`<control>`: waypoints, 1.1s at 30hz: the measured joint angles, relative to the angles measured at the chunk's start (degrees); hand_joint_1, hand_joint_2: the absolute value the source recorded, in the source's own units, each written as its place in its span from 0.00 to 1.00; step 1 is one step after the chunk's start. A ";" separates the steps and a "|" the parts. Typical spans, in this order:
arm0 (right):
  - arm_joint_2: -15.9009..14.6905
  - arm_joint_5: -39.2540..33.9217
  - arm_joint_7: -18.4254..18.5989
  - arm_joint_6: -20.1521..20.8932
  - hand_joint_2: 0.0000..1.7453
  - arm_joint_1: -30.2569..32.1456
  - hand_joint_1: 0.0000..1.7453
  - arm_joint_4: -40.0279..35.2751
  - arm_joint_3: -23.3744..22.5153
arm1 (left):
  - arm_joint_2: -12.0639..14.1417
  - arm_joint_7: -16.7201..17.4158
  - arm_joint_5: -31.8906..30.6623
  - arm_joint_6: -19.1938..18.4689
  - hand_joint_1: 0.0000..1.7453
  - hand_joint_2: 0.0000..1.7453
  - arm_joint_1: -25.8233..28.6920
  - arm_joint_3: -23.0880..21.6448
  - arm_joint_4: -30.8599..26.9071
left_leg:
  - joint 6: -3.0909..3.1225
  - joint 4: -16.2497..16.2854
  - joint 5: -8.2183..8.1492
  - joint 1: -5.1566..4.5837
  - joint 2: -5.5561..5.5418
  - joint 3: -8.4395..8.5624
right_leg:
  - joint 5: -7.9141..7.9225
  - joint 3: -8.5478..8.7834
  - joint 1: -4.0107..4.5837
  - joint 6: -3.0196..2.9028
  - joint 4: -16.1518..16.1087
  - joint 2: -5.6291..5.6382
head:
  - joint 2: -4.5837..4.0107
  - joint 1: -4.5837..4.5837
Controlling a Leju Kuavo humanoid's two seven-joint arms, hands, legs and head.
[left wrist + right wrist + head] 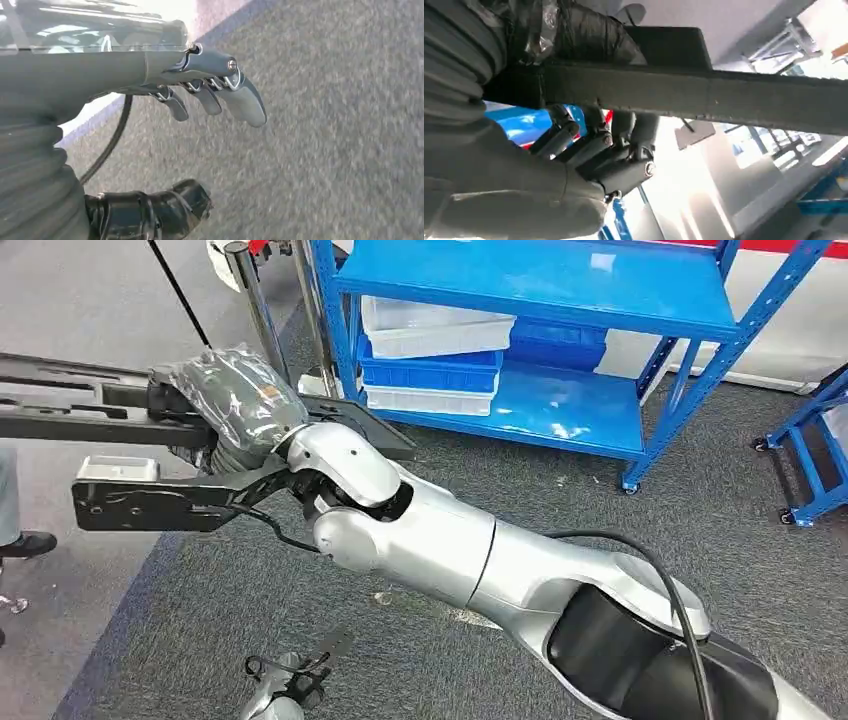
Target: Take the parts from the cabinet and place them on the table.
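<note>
A long black moulded part [70,400] runs from the left edge toward the blue shelving, held level above the floor. My right hand [235,405], wrapped in a clear plastic cover, grips it from above, with the silver right arm reaching across from the lower right. In the right wrist view the dark fingers [594,145] curl around the black part [704,95]. My left hand [290,688] hangs low over the carpet. Its fingers [220,97] are slightly bent and apart, holding nothing.
A blue shelving unit [600,285] holds stacked white and blue trays [432,345] on its lower shelf. A metal pole [255,305] stands behind my right hand. A blue cart [815,455] is at the right edge. A person's shoe [25,543] shows at the left. Grey carpet [640,500] covers the floor.
</note>
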 joint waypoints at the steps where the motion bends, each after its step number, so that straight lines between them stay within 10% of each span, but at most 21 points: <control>1: 0.11 0.31 0.02 0.04 1.00 -0.40 1.00 -0.02 0.00 | -0.37 -0.20 0.02 0.13 0.00 1.00 0.04 -0.24 -0.09 | -0.45 0.24 0.63 0.10 -0.43 -0.80 | -2.48 3.76 -0.32 -0.10 -5.08 3.07 | 0.00 0.07; 2: 0.31 0.61 -0.13 0.09 1.00 -0.72 1.00 -0.15 0.00 | -0.69 -0.22 0.00 0.22 0.00 1.00 -0.03 -0.39 -0.18 | -0.84 0.50 1.36 -0.10 -0.86 -1.27 | -4.46 6.07 -0.32 -0.21 -10.20 4.31 | 0.00 -0.02; 6: 0.37 1.62 -1.55 0.83 1.00 -1.17 1.00 -0.07 0.00 | -1.38 -0.22 -0.07 0.41 0.00 1.00 0.41 -0.79 -0.28 | -2.22 -1.83 4.32 0.10 -2.02 -2.20 | -1.90 3.97 -0.54 -1.46 -9.44 1.32 | 0.00 0.13; 8: 0.37 2.19 -1.88 1.07 1.00 -1.22 1.00 -0.07 -0.02 | -1.66 -0.24 -0.07 0.39 0.00 1.00 0.55 -0.90 -0.28 | -2.30 2.82 -2.62 -0.15 2.01 -4.15 | -0.43 2.47 -0.13 -2.68 -9.44 -0.27 | 0.00 -0.28; 10: 0.37 2.40 -1.95 1.18 1.00 -1.20 1.00 -0.07 -0.02 | -1.83 -0.26 -0.07 0.41 0.00 1.00 0.36 -0.92 -0.28 | -2.64 11.66 -8.94 -0.10 3.08 -5.76 | 0.84 0.91 0.23 -2.91 -9.37 -2.02 | 0.00 -0.42; 12: 0.37 2.51 -2.03 1.22 1.00 -1.19 1.00 -0.07 -0.02 | -1.97 -0.28 -0.07 0.41 0.00 1.00 0.40 -0.92 -0.28 | -2.97 18.14 -8.35 -0.11 3.14 -5.90 | 2.06 -0.89 0.49 -2.98 -9.22 -3.78 | 0.00 -0.52; 15: 0.37 2.51 -2.03 1.22 1.00 -1.24 1.00 -0.07 -0.02 | -1.99 -0.28 -0.07 0.41 0.00 1.00 0.36 -0.94 -0.31 | -2.55 13.20 -3.47 -0.26 4.23 1.27 | 3.71 -3.61 0.83 -2.83 -8.76 -6.01 | 0.00 -0.52; 17: 0.21 3.30 -1.86 2.14 1.00 -1.64 1.00 -0.22 -0.09 | -2.16 -0.58 2.32 -0.28 0.00 1.00 -0.07 -0.94 -0.52 | -1.82 2.14 -8.62 -1.27 8.19 10.62 | 4.29 -4.26 1.26 -2.44 -8.44 -7.15 | 0.00 -0.53; 21: -4.18 5.90 -3.83 8.77 1.00 -1.48 1.00 -3.52 -2.37 | -3.26 -0.57 12.09 -3.96 0.00 1.00 0.70 1.05 -0.55 | 0.20 -0.75 -7.44 -1.76 5.84 9.56 | 6.50 -4.31 1.26 -1.15 -9.36 -10.17 | 0.00 -0.37; 23: -7.12 6.75 -5.07 10.23 1.00 -1.44 1.00 -4.83 -4.76 | -3.54 -0.41 13.50 -4.96 0.00 1.00 1.73 2.01 -0.52 | 1.17 -1.00 -5.75 -1.24 4.91 8.14 | 0.90 -5.56 0.67 -0.22 -6.08 -4.26 | 0.00 -0.18; 26: -9.81 7.71 -7.47 9.66 1.00 -1.64 1.00 -5.29 -7.15 | -3.67 1.35 15.30 -10.48 0.00 1.00 1.47 3.08 -0.52 | 1.73 -0.87 -3.41 -1.41 2.81 5.17 | -7.22 -8.06 0.72 -0.03 5.48 -1.33 | 0.00 0.13; 28: -11.52 7.67 -10.26 8.63 1.00 -2.16 1.00 -5.03 -8.26 | -3.06 2.21 16.28 -13.36 0.00 1.00 1.42 4.09 -0.52 | 1.61 -0.58 -1.86 -1.36 1.38 3.03 | -4.59 -6.93 0.65 -0.06 7.42 -1.19 | 0.00 0.13; 30: -12.66 7.60 -11.61 7.85 1.00 -2.93 1.00 -4.70 -9.42 | -2.38 2.25 16.70 -14.06 0.00 1.00 1.37 4.90 -0.52 | 1.11 -0.08 -0.51 -1.20 -0.19 0.90 | -0.51 -1.72 0.32 -0.23 1.40 -0.39 | 0.00 0.13; 32: -13.42 7.61 -11.67 7.71 1.00 -3.56 1.00 -4.30 -10.47 | -1.90 2.14 16.76 -14.21 0.00 1.00 1.27 5.42 -0.55 | 0.40 0.19 0.56 -1.25 -1.31 -0.58 | -2.83 4.34 0.01 -0.43 -7.58 4.17 | 0.00 0.15; 33: -13.79 7.61 -11.78 7.58 1.00 -3.77 1.00 -4.16 -11.06 | -1.81 2.04 16.76 -14.21 0.00 1.00 1.30 5.75 -0.55 | 0.12 0.20 1.38 -1.12 -1.85 -0.87 | -3.58 5.03 -0.09 -0.53 -9.37 4.06 | 0.00 -0.07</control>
